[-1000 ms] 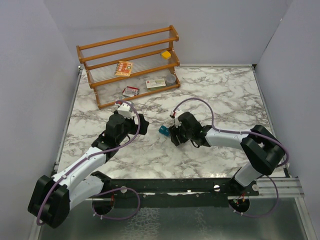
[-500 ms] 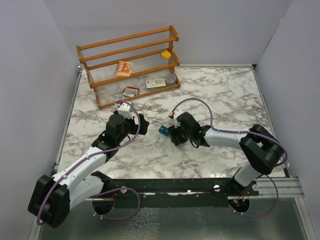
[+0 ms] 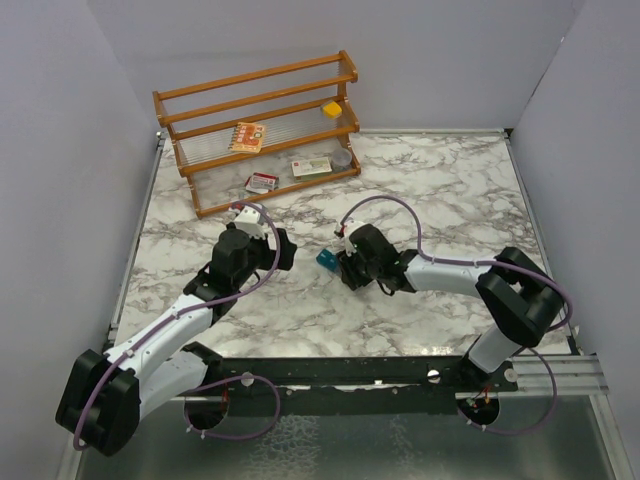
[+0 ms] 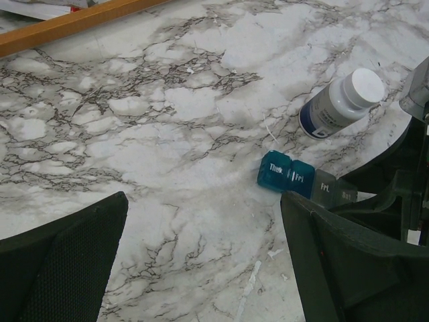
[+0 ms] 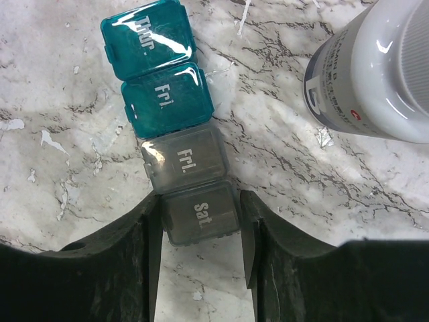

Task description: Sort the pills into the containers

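The containers (image 5: pixel 175 127) are a strip of joined square compartments lying flat on the marble, two teal ones marked Thur. and Fri., then two grey ones marked Fri. and Sat. My right gripper (image 5: pixel 200 208) is shut on the grey Sat. end, a finger against each side. From above, the teal end of the containers (image 3: pixel 326 262) sticks out to the left of the right gripper (image 3: pixel 345 268). My left gripper (image 4: pixel 204 201) stands wide open over bare marble, just left of the containers (image 4: pixel 295 178). No loose pills show.
A greyish pill bottle (image 5: pixel 375 74) with a white cap stands upright close to the strip, also seen from the left wrist as the bottle (image 4: pixel 338 102). A wooden rack (image 3: pixel 260 130) holding small boxes stands at the back left. White walls enclose the table.
My right gripper has slid a little forward and left along the strip and its jaws have narrowed onto the Sat. compartment. The left arm has stayed put.
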